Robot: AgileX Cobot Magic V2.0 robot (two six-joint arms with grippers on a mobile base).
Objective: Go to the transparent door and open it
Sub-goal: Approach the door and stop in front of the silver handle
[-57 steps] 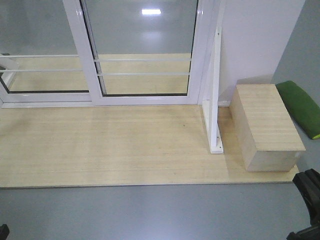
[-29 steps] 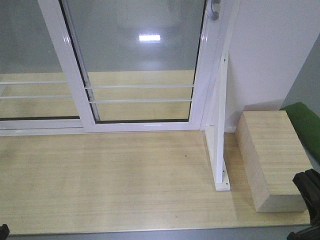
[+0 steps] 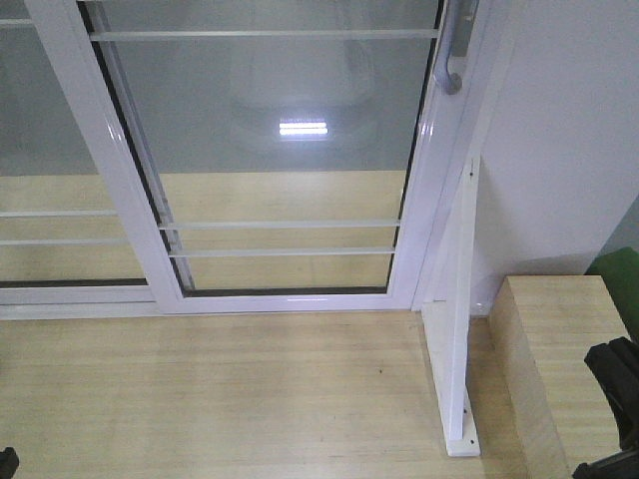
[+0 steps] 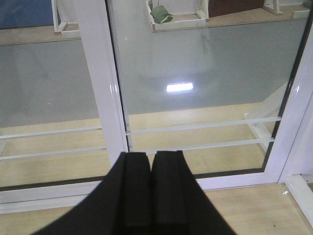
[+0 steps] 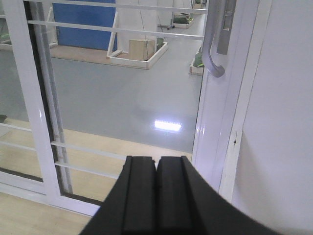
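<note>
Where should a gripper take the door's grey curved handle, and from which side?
Probably grip the vertical stretch of the grey curved tubular handle, above its hooked lower end, coming from the front: the tube seems to stand off the white frame, leaving finger room.

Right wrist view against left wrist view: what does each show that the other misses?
Only the right wrist view shows the grey handle, the white wall right of the frame, and the right gripper, shut. Only the left wrist view shows the left gripper, also shut; no handle there. Both show the transparent door with its two low bars and a light's reflection.
</note>
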